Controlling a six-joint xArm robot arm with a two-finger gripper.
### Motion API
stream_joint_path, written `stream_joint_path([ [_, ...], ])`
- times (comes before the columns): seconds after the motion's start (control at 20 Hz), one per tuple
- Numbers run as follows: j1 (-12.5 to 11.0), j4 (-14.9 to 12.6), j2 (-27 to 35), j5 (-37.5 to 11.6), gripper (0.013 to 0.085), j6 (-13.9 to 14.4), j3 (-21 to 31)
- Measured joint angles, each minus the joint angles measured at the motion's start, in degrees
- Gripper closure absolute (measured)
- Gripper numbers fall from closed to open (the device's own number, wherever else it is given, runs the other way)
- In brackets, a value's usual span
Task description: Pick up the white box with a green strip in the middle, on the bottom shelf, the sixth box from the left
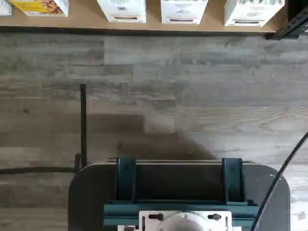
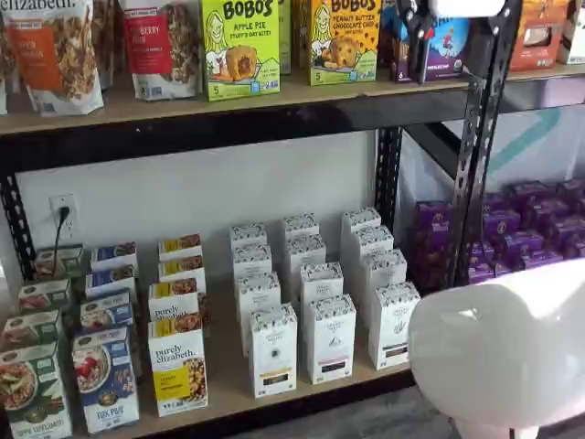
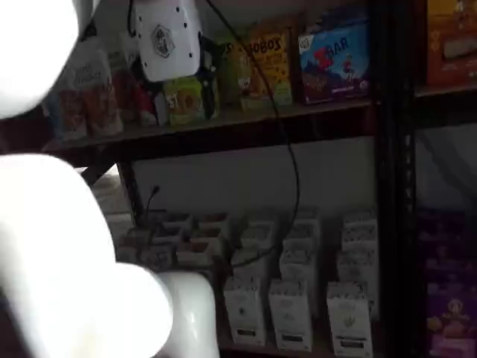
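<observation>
The white box point(image 2: 393, 322) stands frontmost in the rightmost row of white cartons on the bottom shelf point(image 2: 224, 370). It also shows as the rightmost front carton point(image 3: 349, 319), and its lower end appears in the wrist view point(image 1: 252, 12) on the shelf's tan edge point(image 1: 86, 20). My gripper point(image 2: 419, 44) hangs high up in front of the upper shelf, far above the white box. Its black fingers stand open with a gap between them and nothing in them. Its white body point(image 3: 168, 37) shows near the top of a shelf view.
Like white cartons point(image 2: 329, 337) and granola boxes point(image 2: 178, 366) fill the same board. Bobo's boxes point(image 2: 240, 46) and snack bags sit on the higher board. A black rack post point(image 2: 480, 137) and purple boxes point(image 2: 526, 224) stand to the right. My white arm point(image 2: 503, 347) fills the foreground.
</observation>
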Motion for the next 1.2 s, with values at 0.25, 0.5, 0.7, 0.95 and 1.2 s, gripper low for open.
stream_joint_path([
  [0.25,3.30,-0.33,-3.66,-6.76,0.0130,2.96,4.39],
  [0.5,9.02,-0.30,-4.05,-9.56,0.0130,8.63,8.48],
  [0.7,15.59,-1.24,-4.20,-14.41,0.0130,14.85,13.70],
  [0.95,21.78,-3.11,-3.30,-19.26,0.0130,20.92,18.03],
  [1.2,28.27,-4.54,-0.67,-26.31,0.0130,27.61,23.42],
])
